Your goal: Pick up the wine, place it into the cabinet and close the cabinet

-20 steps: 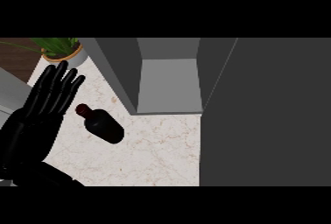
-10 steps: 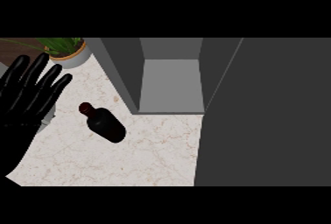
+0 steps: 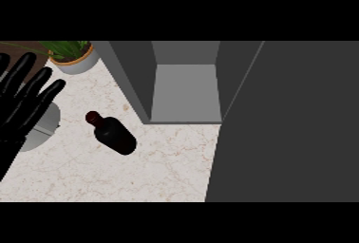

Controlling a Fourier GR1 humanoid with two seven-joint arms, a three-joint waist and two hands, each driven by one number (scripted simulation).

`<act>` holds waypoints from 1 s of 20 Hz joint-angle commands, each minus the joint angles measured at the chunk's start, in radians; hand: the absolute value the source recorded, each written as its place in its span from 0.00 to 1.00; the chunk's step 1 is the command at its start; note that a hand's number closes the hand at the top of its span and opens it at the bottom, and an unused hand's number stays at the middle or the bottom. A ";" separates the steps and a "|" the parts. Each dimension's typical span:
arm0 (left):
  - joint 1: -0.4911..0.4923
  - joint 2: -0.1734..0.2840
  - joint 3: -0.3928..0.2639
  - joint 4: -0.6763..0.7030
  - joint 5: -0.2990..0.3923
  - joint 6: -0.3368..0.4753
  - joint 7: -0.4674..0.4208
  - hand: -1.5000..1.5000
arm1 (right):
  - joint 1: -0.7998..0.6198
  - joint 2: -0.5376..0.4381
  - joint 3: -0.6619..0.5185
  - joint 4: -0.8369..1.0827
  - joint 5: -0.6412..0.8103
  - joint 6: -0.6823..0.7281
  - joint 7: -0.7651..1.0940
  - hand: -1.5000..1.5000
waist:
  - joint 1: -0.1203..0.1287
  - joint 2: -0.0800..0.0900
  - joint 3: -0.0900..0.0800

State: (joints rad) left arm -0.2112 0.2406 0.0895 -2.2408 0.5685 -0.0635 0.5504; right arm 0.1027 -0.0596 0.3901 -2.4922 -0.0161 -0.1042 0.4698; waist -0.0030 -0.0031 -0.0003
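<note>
Marble counter (image 3: 140, 175), wine (image 3: 112, 133) lying down, cabinet (image 3: 186, 85) open.
Fingers (image 3: 32, 90) straight and spread apart, holding nothing: that's the left hand (image 3: 17, 114) at the left edge, apart from the wine on its right. Wine's on its side, neck pointing up-left, just left of and below the cabinet's open front, touching nothing else. Dark door (image 3: 288, 123) fills the right side. Plant (image 3: 71, 54) sits beyond the wine, left of the cabinet. Right hand's out of view.
</note>
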 commanded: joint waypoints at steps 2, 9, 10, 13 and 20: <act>-0.036 -0.007 -0.031 -0.012 -0.062 0.064 0.047 0.00 | 0.015 -0.039 0.029 -0.196 0.070 -0.026 0.133 0.00 | -0.006 -0.001 0.000; -0.017 0.015 0.021 0.068 -0.034 -0.009 0.014 0.00 | -0.089 -0.027 0.047 -0.153 0.110 -0.101 0.183 0.00 | -0.004 0.001 0.000; 0.055 0.005 0.024 0.053 -0.039 -0.049 -0.027 0.00 | -0.138 -0.035 0.050 -0.151 0.136 -0.113 0.244 0.00 | 0.000 0.001 -0.001; -0.050 0.001 -0.005 0.096 -0.072 0.024 0.027 0.00 | -0.087 -0.069 0.039 -0.194 0.103 -0.110 0.211 0.00 | -0.013 0.000 0.000; 0.031 -0.051 -0.026 0.214 -0.140 -0.065 -0.127 0.00 | -0.078 -0.083 0.105 -0.175 0.138 -0.153 0.173 0.00 | -0.012 0.001 0.000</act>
State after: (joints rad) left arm -0.1982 0.2292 0.1027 -2.0824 0.4842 -0.1118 0.4860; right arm -0.0241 -0.1079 0.4825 -2.5055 0.0332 -0.2572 0.6027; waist -0.0132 -0.0034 -0.0013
